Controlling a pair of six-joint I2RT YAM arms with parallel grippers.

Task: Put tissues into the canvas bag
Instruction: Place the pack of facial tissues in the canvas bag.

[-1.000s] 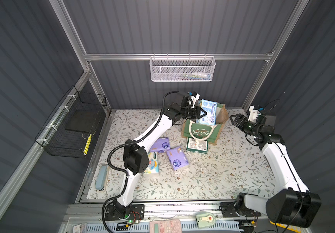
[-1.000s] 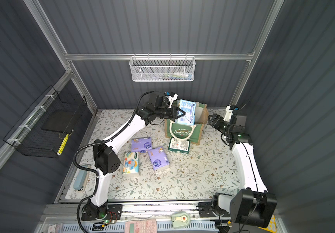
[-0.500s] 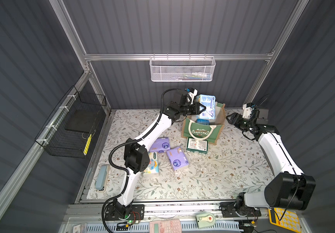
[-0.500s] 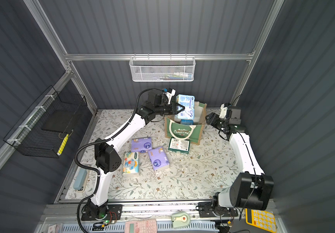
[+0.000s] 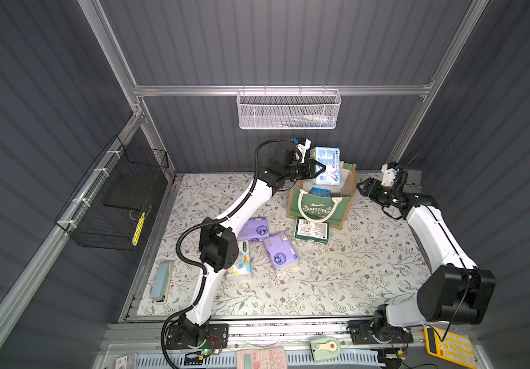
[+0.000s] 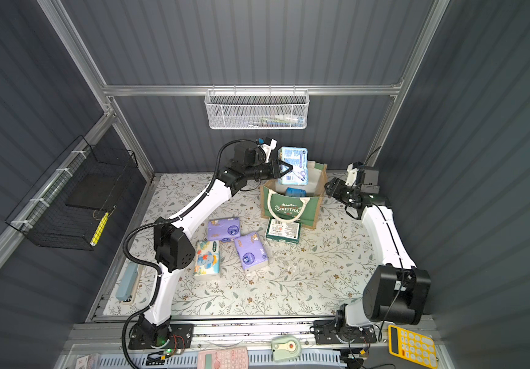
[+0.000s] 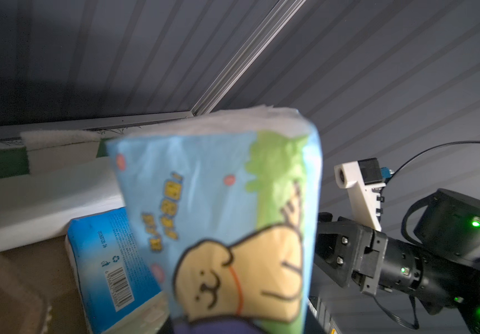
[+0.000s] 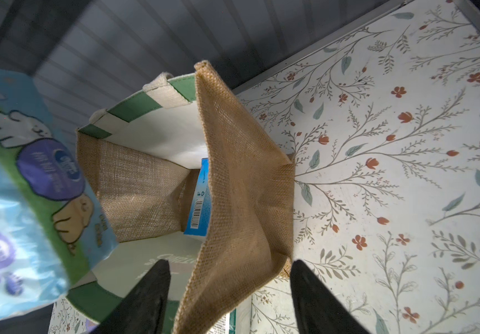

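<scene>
A light blue pack (image 5: 325, 164), on end, is pinched in the left claw (image 5: 320, 168) just above the open, upright canvas bag (image 5: 319, 209). The right claw (image 8: 228, 264) is open just beside one of the bag's burlap walls. Another blue pack (image 5: 320, 192) sits inside the bag. One purple pack (image 5: 253, 229), a second purple pack (image 5: 281, 250), a cartoon pack (image 5: 240, 263) and a green-and-white pack (image 5: 311, 230) lie flat on the worktop (image 5: 353, 271), well apart from both claws.

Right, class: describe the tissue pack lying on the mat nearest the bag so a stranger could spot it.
Find the green CHRISTMAS bag at the back of the floral mat. One pack lies just in front of it. Unlike the purple packs nearby, it is dark green and white.
</scene>
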